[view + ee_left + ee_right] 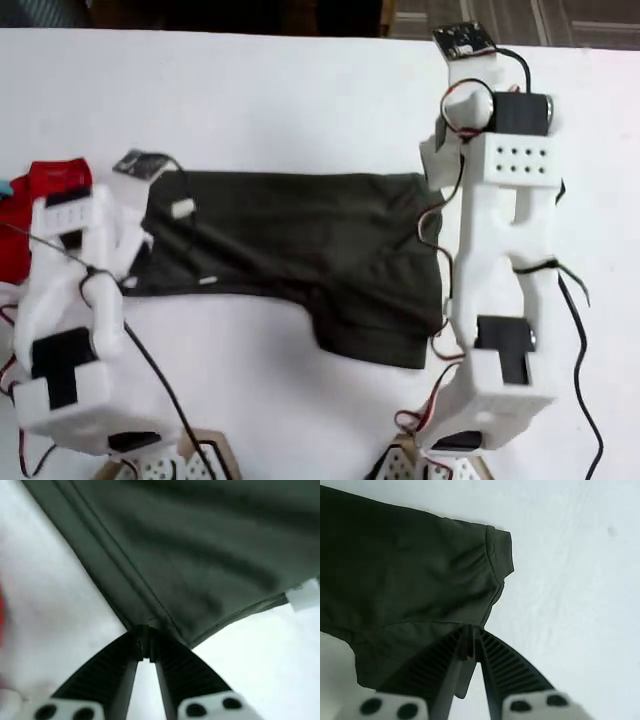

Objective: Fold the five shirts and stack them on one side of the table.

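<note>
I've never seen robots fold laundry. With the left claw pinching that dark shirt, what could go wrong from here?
1. The left gripper pinches only the dark shirt's very edge, so the cloth may slip free when lifted.
2. The shirt lies rumpled, so the fold may turn out lopsided.
3. The red shirt lies right beside the left arm and could get dragged.
</note>
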